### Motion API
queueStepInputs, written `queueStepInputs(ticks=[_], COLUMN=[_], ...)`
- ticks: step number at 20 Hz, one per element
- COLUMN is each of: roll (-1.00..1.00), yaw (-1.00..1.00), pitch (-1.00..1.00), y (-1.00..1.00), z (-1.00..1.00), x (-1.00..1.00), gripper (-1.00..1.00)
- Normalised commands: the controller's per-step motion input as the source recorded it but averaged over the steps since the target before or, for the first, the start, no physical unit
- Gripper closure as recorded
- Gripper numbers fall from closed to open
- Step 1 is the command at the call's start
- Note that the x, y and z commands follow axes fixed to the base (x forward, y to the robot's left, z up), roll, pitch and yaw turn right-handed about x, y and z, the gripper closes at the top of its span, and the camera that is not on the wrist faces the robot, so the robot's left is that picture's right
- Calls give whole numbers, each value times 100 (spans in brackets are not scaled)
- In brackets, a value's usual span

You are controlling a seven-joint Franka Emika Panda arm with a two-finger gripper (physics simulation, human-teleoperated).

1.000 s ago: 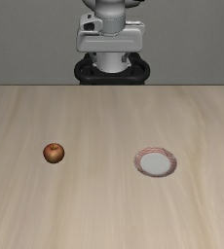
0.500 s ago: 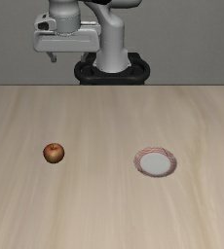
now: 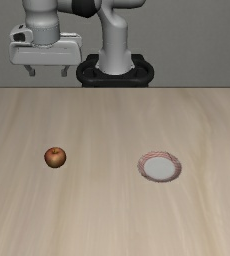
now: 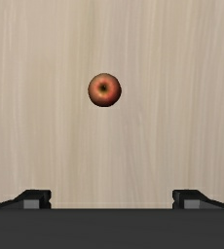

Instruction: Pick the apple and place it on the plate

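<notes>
- Over at the exterior view's left, the gripper (image 3: pixel 46 73) hangs high above the far edge of the table (image 3: pixel 115 220), fingers spread wide and holding nothing.
- The apple (image 3: pixel 55 157) sits on the bare wood at about six o'clock from the gripper, well apart from it.
- The wrist view has the apple (image 4: pixel 104 89) at roughly twelve o'clock from the gap between the two fingertips (image 4: pixel 34 197), stem dimple up, untouched.
- The robot's base (image 3: pixel 115 72) stands at about two o'clock from the apple.
- The plate (image 3: pixel 160 167) lies at three o'clock from the apple, well apart, with nothing on it.
</notes>
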Motion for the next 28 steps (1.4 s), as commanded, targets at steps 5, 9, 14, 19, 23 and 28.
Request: queueStepInputs(ticks=[5,9,14,19,23,28], roll=[0,0,0,0,0,0], yaw=[0,0,0,0,0,0], pitch=[0,0,0,0,0,0], y=[0,25,0,0,0,0], z=[0,0,-80,-100,-100,-100], x=[100,75,-20,0,0,0], gripper=[-100,-100,-100,-100,-100,-100])
